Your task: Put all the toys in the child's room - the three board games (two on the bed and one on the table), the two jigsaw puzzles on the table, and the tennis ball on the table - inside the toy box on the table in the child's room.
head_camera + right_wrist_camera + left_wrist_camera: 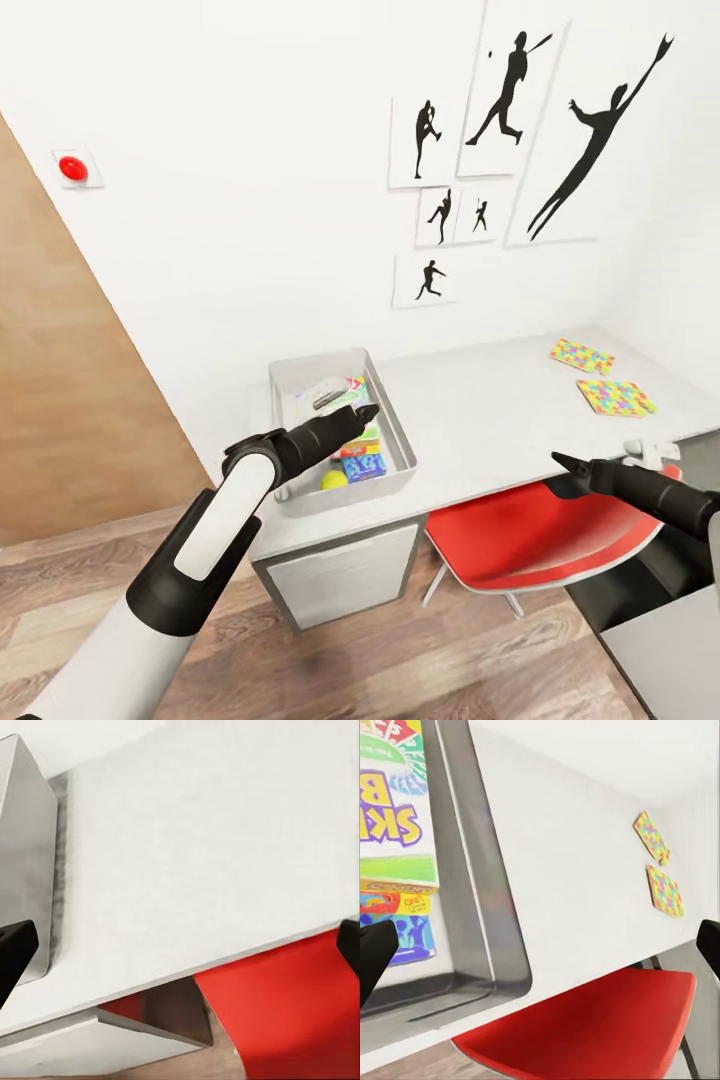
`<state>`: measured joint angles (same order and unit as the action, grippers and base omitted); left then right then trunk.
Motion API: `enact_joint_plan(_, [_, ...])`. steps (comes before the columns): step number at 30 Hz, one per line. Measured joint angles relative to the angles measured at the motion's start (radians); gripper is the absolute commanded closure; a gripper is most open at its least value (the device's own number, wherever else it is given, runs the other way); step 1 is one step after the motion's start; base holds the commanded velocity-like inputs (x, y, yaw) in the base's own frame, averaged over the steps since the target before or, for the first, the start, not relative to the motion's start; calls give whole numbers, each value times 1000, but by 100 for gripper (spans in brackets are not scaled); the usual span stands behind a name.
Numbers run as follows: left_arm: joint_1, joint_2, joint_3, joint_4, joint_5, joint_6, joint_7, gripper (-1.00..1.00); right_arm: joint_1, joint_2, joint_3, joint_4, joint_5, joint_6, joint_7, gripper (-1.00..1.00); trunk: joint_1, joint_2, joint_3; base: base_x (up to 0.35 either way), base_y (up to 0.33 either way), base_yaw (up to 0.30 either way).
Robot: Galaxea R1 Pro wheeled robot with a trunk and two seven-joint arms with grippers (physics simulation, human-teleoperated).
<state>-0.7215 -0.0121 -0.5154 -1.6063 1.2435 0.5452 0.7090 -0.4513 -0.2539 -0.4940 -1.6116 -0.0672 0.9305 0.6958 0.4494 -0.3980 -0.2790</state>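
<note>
Two jigsaw puzzles (598,376) are left near the far right corner of the table (500,410), while board games and the tennis ball (334,479) are seen in the toy box (394,415); both grippers are held open, empty.

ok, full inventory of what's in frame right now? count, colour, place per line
toy box: 1, light grey, left end of the table
board games: at least 2 visible, Skip-Bo yellow-green-red plus a smaller blue one, inside the toy box
tennis ball: 1, yellow-green, inside the toy box at its near end
jigsaw puzzles: 2, multicoloured, flat on the table's right part, apart from each other
table: 1, pale grey top, against the wall
chair: 1, red, tucked under the table
silhouette pictures: 6, black on white, wall above the table
button: 1, red, wall at left
left gripper: 1, black, open, over the toy box
right gripper: 1, black, open, near the table's front edge
</note>
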Motion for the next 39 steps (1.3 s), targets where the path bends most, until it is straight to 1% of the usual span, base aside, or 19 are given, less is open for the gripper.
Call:
enact_joint_plan(9, [0, 0, -1, 0, 0, 0, -17, -100, 1, -4, -5, 0, -1, -1, 4, -100, 0, 0, 5, 0, 0, -284])
enact_joint_plan(12, [0, 0, -1, 0, 0, 0, -19, -100, 1, -5, -12, 0, -2, -1, 7, -100, 0, 0, 7, 0, 0, -283])
enact_joint_plan(15, [0, 0, -1, 0, 0, 0, -20, -100, 2, -5, -30, 0, -2, -1, 21, -100, 0, 0, 9, 0, 0, -283])
enact_joint_plan(17, [0, 0, -1, 0, 0, 0, -21, -100, 2, -5, -46, 0, -2, -2, 44, -100, 0, 0, 10, 0, 0, -282])
enact_joint_plan(18, [0, 0, -1, 0, 0, 0, -21, -100, 2, -5, -46, 0, -2, -2, 45, -100, 0, 0, 10, 0, 0, -282])
enact_joint_plan(21, [0, -1, -2, 0, 0, 0, -21, -100, 3, -5, -80, 0, -3, -3, 106, -100, 0, 0, 12, 0, 0, -282])
enact_joint_plan(22, [0, -1, -2, 0, 0, 0, -21, -100, 3, -5, -80, 0, -3, -3, 106, -100, 0, 0, 13, 0, 0, -282])
enact_joint_plan(26, [0, -1, -2, 0, 0, 1, -22, -100, 4, -5, -132, -1, -3, -6, 200, -100, 0, 0, 15, 0, 0, -282])
enact_joint_plan(28, [0, -2, -2, 0, 0, 1, -22, -100, 5, -5, -149, -1, -3, -7, 233, -100, 0, 0, 16, 0, 0, -281])
enact_joint_plan(32, [0, -2, -2, -1, 0, 1, -22, -100, 6, -2, -163, -1, -3, -10, 261, -100, 0, 0, 18, 0, 0, -280])
enact_joint_plan(39, [0, -3, -3, -1, 0, 2, -22, -100, 7, 5, -167, -1, -3, -14, 278, -100, 0, 0, 23, 0, 0, -270])
